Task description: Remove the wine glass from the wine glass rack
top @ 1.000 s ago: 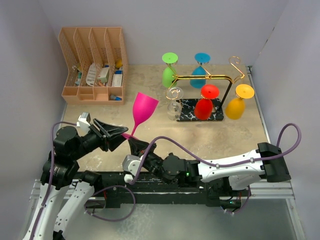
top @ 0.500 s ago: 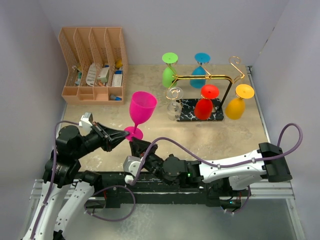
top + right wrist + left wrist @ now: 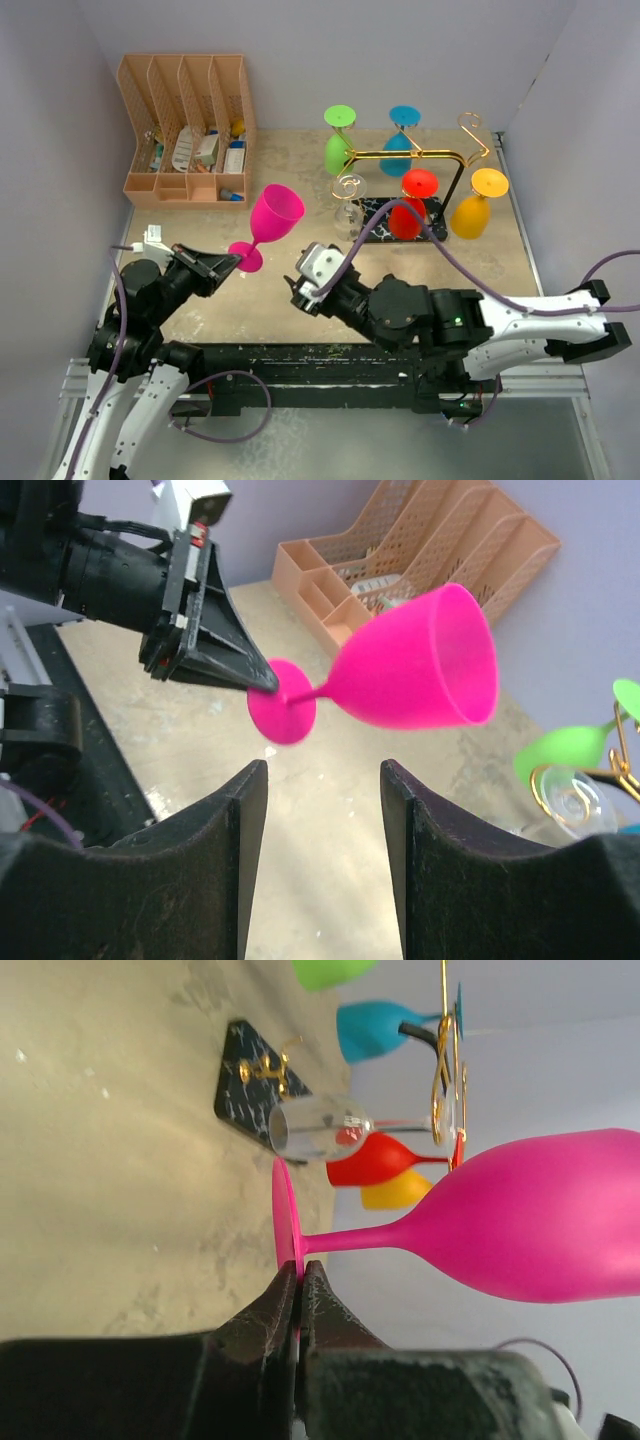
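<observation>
Top external: hung high above and behind the arm bases at 6 o'clock, faced 12, far off, took in the whole beige stone-patterned table (image 3: 480, 270).
Left wrist: sat close behind the left gripper (image 3: 300, 1272), rolled sideways, faced 2 o'clock.
Right wrist: looked out from the right gripper (image 3: 323, 780), between its fingers, toward 10 o'clock.
Shared: pink plastic wine glass (image 3: 277, 208), in all three.

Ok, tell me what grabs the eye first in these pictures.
A hot-pink wine glass is held tilted, front left, its foot pinched in the shut left tool. The right tool gapes open beside it. Behind, the gold wine glass rack holds upside-down coloured glasses.
</observation>
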`<move>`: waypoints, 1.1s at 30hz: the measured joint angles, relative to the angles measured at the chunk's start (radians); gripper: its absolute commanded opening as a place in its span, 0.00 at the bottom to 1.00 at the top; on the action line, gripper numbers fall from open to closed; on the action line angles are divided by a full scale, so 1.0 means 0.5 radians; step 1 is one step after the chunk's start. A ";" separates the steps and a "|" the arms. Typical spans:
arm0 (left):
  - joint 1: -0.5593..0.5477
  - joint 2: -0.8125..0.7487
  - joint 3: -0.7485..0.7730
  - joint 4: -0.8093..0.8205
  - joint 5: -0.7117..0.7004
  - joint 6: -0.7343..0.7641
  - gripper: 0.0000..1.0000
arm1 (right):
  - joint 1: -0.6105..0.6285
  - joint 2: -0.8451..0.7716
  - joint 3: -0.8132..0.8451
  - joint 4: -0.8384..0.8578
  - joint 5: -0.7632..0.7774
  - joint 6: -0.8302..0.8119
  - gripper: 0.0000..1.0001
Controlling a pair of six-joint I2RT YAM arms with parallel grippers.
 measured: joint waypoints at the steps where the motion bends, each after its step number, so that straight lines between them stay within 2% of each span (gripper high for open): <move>1: 0.000 -0.018 0.003 -0.013 -0.060 0.048 0.00 | 0.000 -0.009 0.071 -0.131 0.002 0.084 0.53; 7: 0.000 -0.105 0.022 0.006 -0.320 0.316 0.00 | -0.060 0.088 0.603 -0.717 -0.026 0.423 0.55; 9: 0.000 -0.153 -0.008 0.082 -0.322 0.365 0.00 | -0.188 0.189 0.880 -0.871 -0.143 0.510 0.55; 11: 0.000 -0.234 -0.069 0.163 -0.311 0.385 0.00 | -0.425 0.316 1.179 -1.015 -0.335 0.594 0.55; 18: 0.000 -0.536 -0.218 0.256 -0.266 0.414 0.00 | -1.020 0.665 1.772 -1.336 -1.028 0.788 0.55; 24: 0.000 -0.708 -0.256 0.282 -0.237 0.414 0.00 | -1.238 0.816 1.922 -1.483 -1.569 0.874 0.55; 33: 0.000 -0.737 -0.264 0.319 -0.230 0.413 0.00 | -1.245 0.861 1.893 -1.635 -1.852 0.898 0.52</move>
